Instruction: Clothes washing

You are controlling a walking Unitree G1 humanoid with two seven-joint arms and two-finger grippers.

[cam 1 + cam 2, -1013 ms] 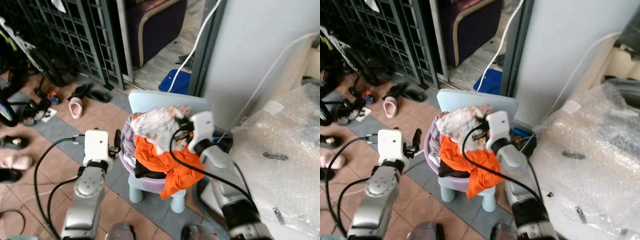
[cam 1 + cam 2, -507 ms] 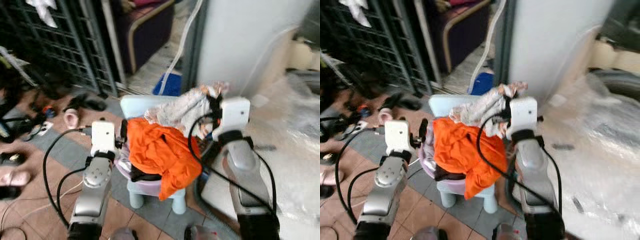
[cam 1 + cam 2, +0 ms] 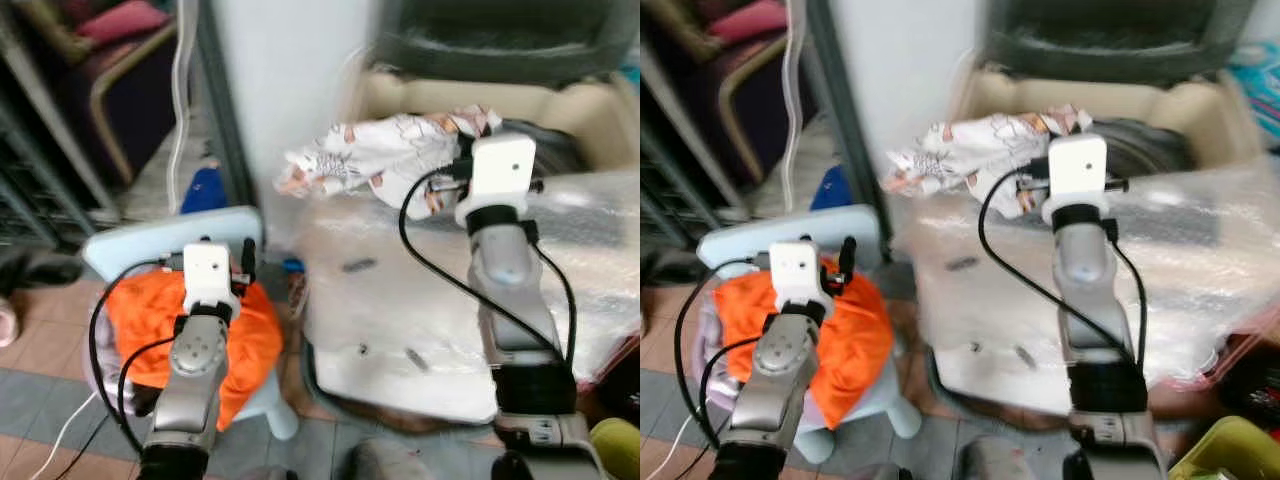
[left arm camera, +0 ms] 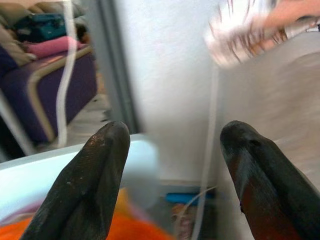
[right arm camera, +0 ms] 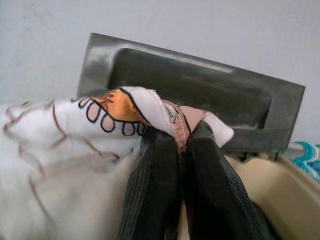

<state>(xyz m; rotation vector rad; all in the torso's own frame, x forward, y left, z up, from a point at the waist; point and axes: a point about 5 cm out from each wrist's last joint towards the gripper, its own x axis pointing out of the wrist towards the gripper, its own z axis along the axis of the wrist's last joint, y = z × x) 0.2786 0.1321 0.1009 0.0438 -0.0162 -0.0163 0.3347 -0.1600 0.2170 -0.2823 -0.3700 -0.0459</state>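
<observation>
My right gripper (image 5: pixel 180 142) is shut on a white patterned garment (image 3: pixel 380 160), held up over the front rim of the cream washing machine (image 3: pixel 600 110). The garment hangs out to the left of the gripper. Behind it stands the machine's dark raised lid (image 5: pixel 190 75), and the dark drum (image 3: pixel 545 145) lies just beyond. An orange garment (image 3: pixel 150 310) fills a purple basin on a light blue child's chair (image 3: pixel 165 235) at lower left. My left gripper (image 4: pixel 172 135) is open and holds nothing, just above the orange garment.
Bubble wrap (image 3: pixel 420 300) covers the washer's front and top. A grey post (image 3: pixel 215 110) with a white hose (image 3: pixel 180 100) stands left of it. A purple sofa with a pink cushion (image 3: pixel 110 60) is at far left. A yellow-green bin (image 3: pixel 615 440) sits at lower right.
The view has swung right from the basin to the washing machine. My right gripper has lifted the patterned garment off the pile and carried it up to the machine's rim. The left gripper stays by the basin.
</observation>
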